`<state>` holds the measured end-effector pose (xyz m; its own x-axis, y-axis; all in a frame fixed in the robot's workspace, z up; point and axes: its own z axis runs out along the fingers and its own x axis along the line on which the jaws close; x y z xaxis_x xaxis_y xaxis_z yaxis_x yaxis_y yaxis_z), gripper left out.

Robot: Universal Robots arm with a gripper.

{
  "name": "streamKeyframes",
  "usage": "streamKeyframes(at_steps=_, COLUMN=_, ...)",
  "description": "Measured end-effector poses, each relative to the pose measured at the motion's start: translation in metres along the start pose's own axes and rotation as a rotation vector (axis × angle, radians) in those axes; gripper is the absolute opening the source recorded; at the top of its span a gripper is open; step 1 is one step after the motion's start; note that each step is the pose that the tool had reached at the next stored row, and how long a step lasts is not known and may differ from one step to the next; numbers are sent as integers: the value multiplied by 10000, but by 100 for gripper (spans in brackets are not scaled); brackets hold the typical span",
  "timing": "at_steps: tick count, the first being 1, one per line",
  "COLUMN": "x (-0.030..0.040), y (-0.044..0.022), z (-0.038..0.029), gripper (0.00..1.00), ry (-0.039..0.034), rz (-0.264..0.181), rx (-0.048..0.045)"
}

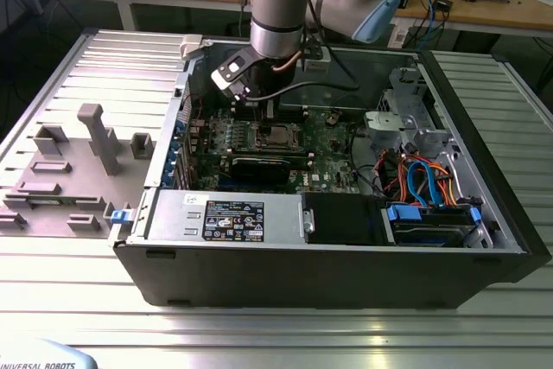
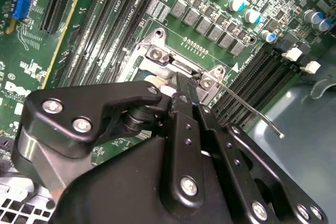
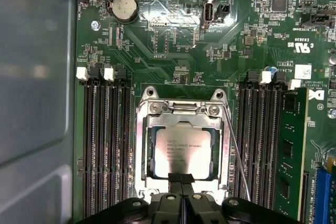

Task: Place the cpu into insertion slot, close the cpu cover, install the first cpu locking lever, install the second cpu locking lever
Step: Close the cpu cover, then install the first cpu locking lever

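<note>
The cpu (image 3: pixel 181 148), a silver-grey square chip, lies in the insertion slot (image 1: pixel 278 134) on the green board. The cpu cover (image 3: pixel 143 145), a silver frame, lies flat around it, and the chip shows through its window. My gripper (image 3: pixel 181 178) is shut with nothing between its fingers, and its tips sit at the cover's edge beside the chip. In the exterior view the gripper (image 1: pixel 259 110) hangs just over the socket inside the open case. A thin wire locking lever (image 3: pixel 237 156) runs along one side of the socket, and the lever (image 2: pixel 252 111) ends free above the board.
Long black memory slots (image 3: pixel 105 150) flank the socket on both sides. A black card (image 1: pixel 259 168), a power supply (image 1: pixel 229 213), a cable bundle (image 1: pixel 415 174) and the case walls crowd the space. Grey fixtures (image 1: pixel 99 140) stand on the table at the exterior view's left.
</note>
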<state>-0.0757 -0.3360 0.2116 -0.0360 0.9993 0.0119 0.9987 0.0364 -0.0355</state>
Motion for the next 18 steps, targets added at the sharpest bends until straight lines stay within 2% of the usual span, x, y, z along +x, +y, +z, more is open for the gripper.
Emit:
streamKeyframes(at_steps=2, x=-2, y=38, z=-2, gripper=11, ry=-2, rz=1, rx=1)
streamKeyframes(at_steps=5, x=-6, y=164, z=-4, gripper=11, ry=-2, rz=0, rx=1)
streamKeyframes(at_steps=9, x=-9, y=237, z=-7, gripper=11, ry=-2, rz=-1, rx=1)
streamKeyframes(at_steps=18, x=-10, y=256, z=-8, gripper=11, ry=-2, rz=-18, rx=1)
